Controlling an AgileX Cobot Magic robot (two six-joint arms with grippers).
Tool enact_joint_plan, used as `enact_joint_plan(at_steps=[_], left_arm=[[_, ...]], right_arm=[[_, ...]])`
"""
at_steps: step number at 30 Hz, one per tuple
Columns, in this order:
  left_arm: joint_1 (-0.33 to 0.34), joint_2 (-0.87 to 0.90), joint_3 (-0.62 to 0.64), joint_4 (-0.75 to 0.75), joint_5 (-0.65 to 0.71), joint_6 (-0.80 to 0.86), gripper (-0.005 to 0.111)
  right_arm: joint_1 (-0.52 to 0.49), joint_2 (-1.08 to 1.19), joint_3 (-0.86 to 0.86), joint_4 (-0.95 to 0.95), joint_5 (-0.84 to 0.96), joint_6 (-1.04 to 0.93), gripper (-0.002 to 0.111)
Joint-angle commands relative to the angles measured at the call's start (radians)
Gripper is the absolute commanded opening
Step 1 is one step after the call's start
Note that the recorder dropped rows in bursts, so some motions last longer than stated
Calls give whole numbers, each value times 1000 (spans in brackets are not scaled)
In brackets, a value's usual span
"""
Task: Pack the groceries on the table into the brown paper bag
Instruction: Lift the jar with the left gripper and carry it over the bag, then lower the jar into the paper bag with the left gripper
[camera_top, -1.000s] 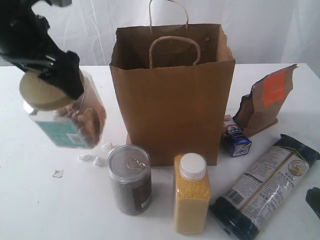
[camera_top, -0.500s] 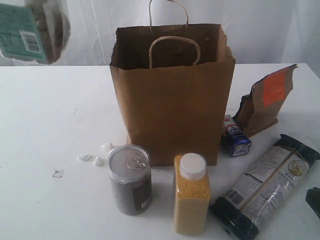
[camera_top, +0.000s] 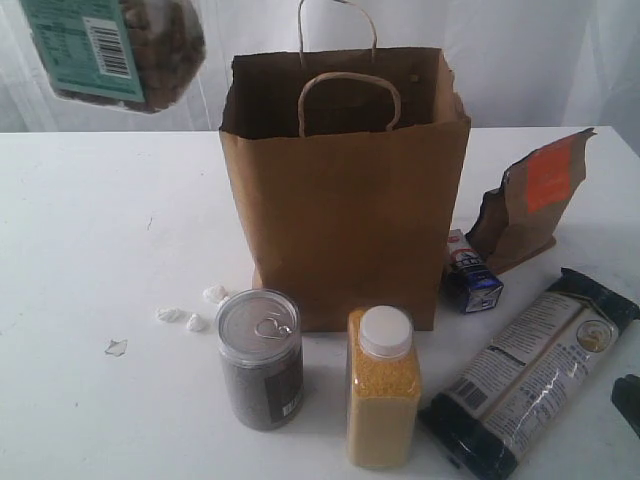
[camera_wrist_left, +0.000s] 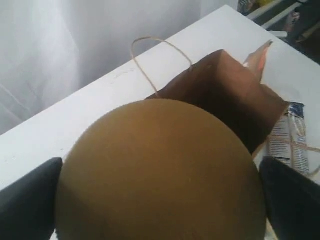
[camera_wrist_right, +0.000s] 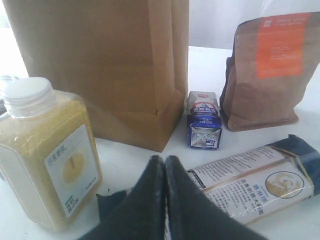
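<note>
Clamping its lid, the left claw (camera_wrist_left: 160, 197) hangs the jar (camera_top: 112, 52) base-down, tilted; right claw (camera_wrist_right: 165, 167) closed.

The white table (camera_top: 80, 220) is being occupied near its middle by the upright brown paper bag (camera_top: 345, 200), whose base is being carried flat on the surface. In front of the bag, the silver pull-tab can (camera_top: 260, 358) and the white-capped yellow-grain bottle (camera_top: 383, 390) are being borne upright, side by side and just apart, with a few white crumpled bits (camera_top: 190, 315) and a clear scrap (camera_top: 116, 347) being carried to their left. To the bag's right, the small blue-white carton (camera_top: 470, 275) is being held just beside the brown orange-labelled pouch (camera_top: 530, 200), and the long dark-blue packet (camera_top: 530, 370) is being supported flat, slantwise, nearer the front.
</note>
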Motion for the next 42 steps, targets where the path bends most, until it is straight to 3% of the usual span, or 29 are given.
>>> enact_joint_plan(at_steps=[1, 16, 22, 42], left_arm=[[1, 11, -13, -116, -60, 36, 0], [0, 59, -13, -344, -302, 199, 0], [-84, 137, -13, -352, -356, 244, 0], [-102, 261, -13, -303, -254, 245, 0]], right_arm=[[-3, -5, 5, -5, -6, 3, 0], [-3, -5, 5, -5, -6, 3, 0], [-3, -5, 5, -5, -6, 33, 0], [-3, -5, 5, -5, -6, 33, 0]])
